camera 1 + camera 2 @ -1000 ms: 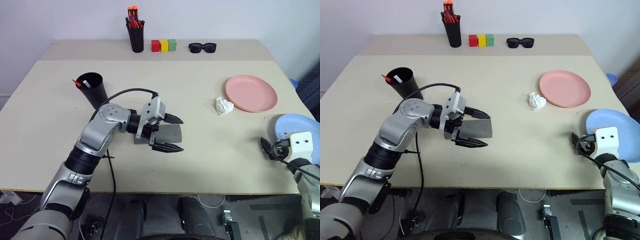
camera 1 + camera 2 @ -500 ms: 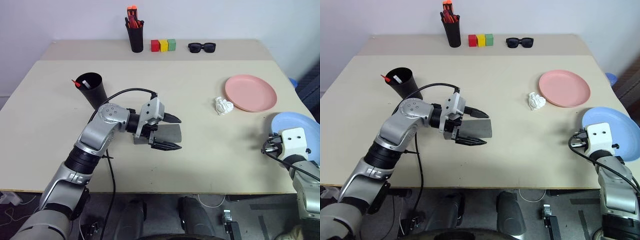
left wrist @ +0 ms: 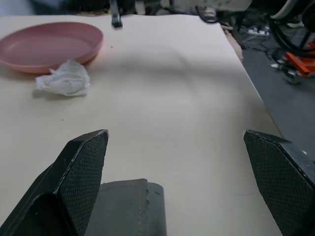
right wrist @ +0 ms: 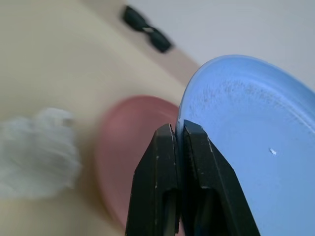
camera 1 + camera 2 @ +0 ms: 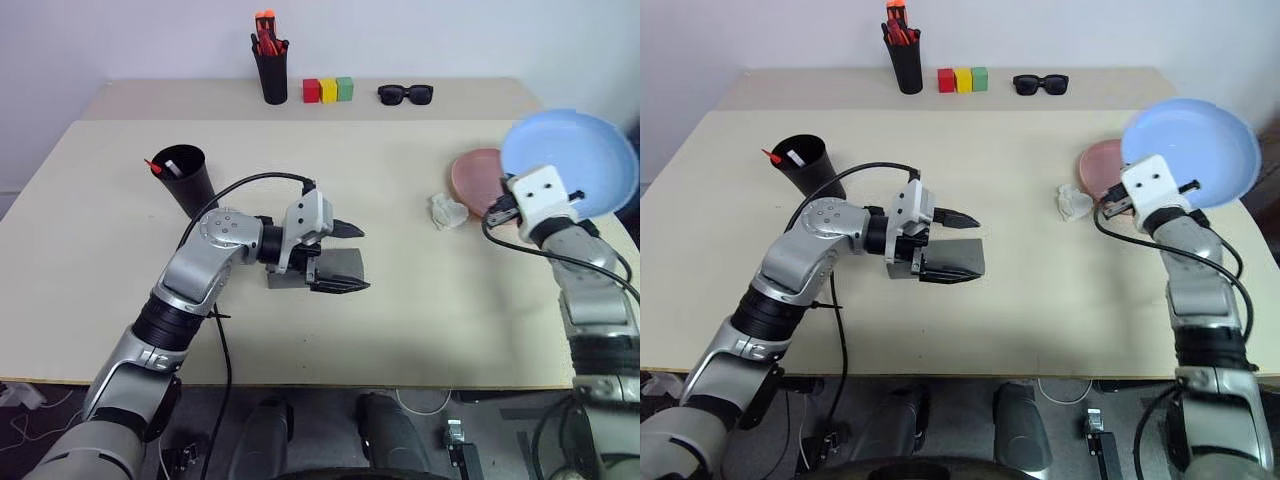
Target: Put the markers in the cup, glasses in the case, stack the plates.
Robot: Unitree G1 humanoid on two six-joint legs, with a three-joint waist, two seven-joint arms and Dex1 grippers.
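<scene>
My right gripper (image 4: pixel 179 132) is shut on the rim of the light blue plate (image 5: pixel 570 160). It holds the plate tilted in the air, above the salmon pink plate (image 5: pixel 472 176), which lies flat on the table. My left gripper (image 5: pixel 360 260) stands open at mid-table, its fingers on either side of the closed grey case (image 5: pixel 965 258). The black cup (image 5: pixel 188 180) leans at the left with two markers in it, one red-tipped (image 5: pixel 152 166) and one white (image 5: pixel 172 163). The glasses are visible.
A crumpled white paper ball (image 5: pixel 448 210) lies just left of the pink plate. Along the back edge stand a black pen holder (image 5: pixel 272 75) with orange-red pens, three coloured blocks (image 5: pixel 328 91) and chunky black sunglasses (image 5: pixel 405 95).
My right gripper shut on the blue plate's rim, then lifted it off the near right corner, up and to the left over the pink plate. My left gripper stayed in place over the case.
</scene>
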